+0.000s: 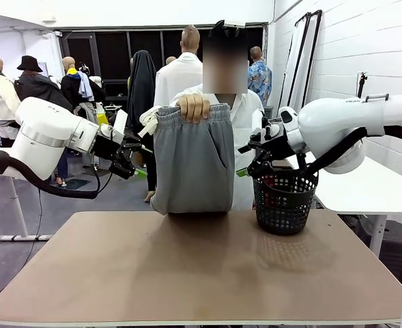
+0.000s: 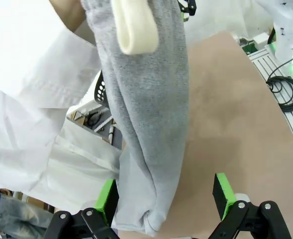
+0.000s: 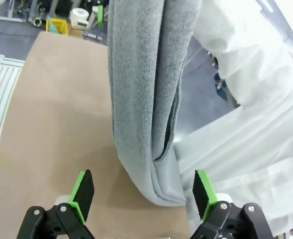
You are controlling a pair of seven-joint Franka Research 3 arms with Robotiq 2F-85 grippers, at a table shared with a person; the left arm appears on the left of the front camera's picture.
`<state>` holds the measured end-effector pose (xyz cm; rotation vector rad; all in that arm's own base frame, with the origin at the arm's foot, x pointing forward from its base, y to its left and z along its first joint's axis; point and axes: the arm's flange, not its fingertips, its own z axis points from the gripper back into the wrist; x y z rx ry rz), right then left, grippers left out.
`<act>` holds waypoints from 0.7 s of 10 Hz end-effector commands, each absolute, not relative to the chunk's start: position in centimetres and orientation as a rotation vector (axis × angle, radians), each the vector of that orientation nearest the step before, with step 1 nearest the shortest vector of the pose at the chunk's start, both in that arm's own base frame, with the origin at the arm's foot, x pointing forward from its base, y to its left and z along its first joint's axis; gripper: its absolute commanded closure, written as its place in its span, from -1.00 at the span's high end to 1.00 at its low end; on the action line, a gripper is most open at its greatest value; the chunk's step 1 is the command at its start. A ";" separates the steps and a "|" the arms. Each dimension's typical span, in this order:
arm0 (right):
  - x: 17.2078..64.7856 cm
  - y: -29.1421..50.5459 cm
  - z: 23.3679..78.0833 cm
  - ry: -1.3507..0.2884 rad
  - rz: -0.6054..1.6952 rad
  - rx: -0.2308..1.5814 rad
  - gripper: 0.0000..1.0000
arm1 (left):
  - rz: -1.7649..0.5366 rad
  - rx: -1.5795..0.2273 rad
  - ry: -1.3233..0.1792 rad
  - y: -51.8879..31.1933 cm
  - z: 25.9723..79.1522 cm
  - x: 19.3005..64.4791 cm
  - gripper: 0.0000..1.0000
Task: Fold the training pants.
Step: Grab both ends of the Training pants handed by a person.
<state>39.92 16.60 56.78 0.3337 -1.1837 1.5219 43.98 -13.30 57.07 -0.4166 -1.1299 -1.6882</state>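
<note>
The nearest thing is the flat, light-brown matte tabletop with rounded corners (image 1: 187, 273). Most of its surface is bare, and soft shadows lie towards the far edge. Above that far half the two arms reach in from either side. The left gripper (image 1: 138, 158) and the right gripper (image 1: 247, 159) both stand with their jaws spread wide and hold nothing, one on each side of the hanging cloth and apart from it. In the left wrist view the left gripper's green pads (image 2: 106, 196) frame the cloth's lower end, with brown tabletop beyond it. The right wrist view shows the same between the right gripper's green pads (image 3: 81, 191). The light grey soft jersey training pants (image 1: 192, 160) hang doubled over above the table's far edge. A person's hand (image 1: 194, 108) holds them up by the gathered waistband, and a cream-white band (image 2: 135, 27) dangles near the top. The lower fold reaches down to about the table edge; whether it touches cannot be told. Just to the right on the tabletop stands a round black mesh basket (image 1: 282, 201). The person in a white shirt (image 3: 245, 89) stands behind the pants at the far side. Beyond are a grey floor (image 1: 23, 212), a white side table (image 1: 364, 188), a white brick wall (image 1: 364, 55), dark panels and clothed mannequins standing.
</note>
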 end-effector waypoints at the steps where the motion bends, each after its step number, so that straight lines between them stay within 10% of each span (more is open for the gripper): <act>1: 41.8 16.8 55.9 -1.252 1.547 0.441 1.00 | -1.688 -0.458 -1.196 -13.3 56.9 45.0 1.00; 7: 42.9 17.7 55.9 -1.313 1.546 0.571 1.00 | -1.677 -0.597 -1.278 -15.3 56.1 45.4 1.00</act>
